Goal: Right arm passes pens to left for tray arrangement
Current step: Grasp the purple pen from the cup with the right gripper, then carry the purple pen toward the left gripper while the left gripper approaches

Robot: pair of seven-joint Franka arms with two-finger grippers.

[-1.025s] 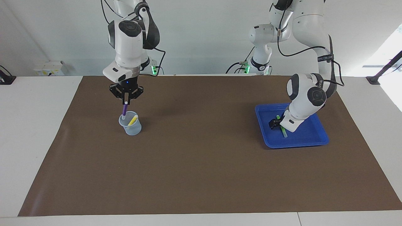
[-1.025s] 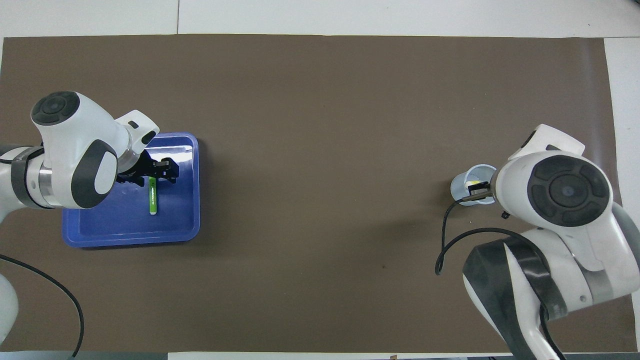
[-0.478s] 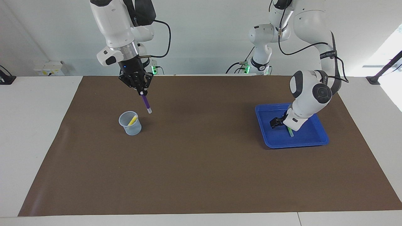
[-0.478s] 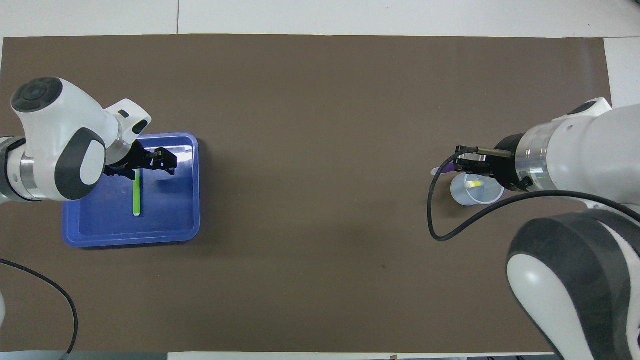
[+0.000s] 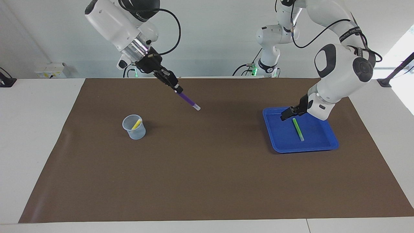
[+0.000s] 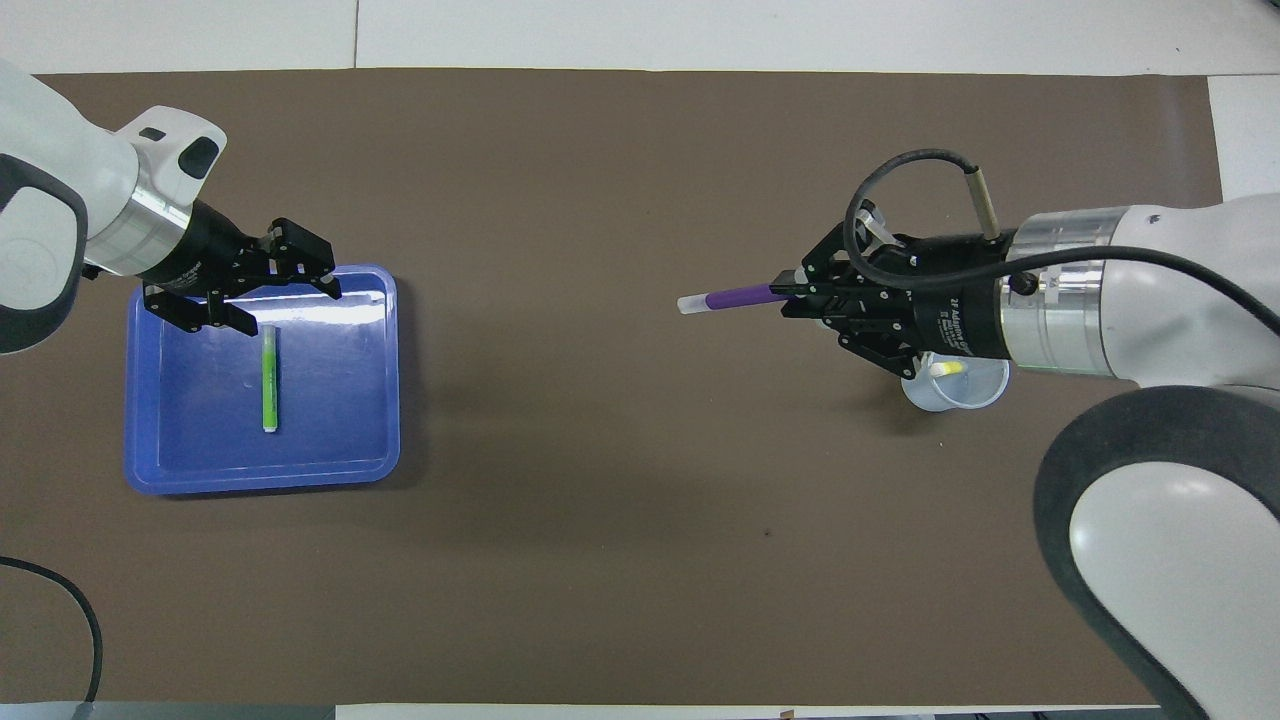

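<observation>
Right arm's black two-finger gripper (image 5: 177, 89), upper left of facing frame, up over the brown mat (image 5: 207, 181), jaws pinching the slim purple marker pen (image 5: 188, 99) by its end; pen sticks out slantwise, pale tip toward frame centre. Left arm's black gripper (image 5: 286, 114) hovers over the shallow bright-blue plastic tray (image 5: 330, 144), centre right, jaws spread, empty. Green marker pen (image 5: 298, 129) lies in the tray; yellow one (image 5: 136, 123) sits in the small translucent cup (image 5: 134, 127), centre left. Risks: end-only pinch gives leverage, so pen may pivot or slip at handover; if right lets go before left clamps, it drops on the mat
</observation>
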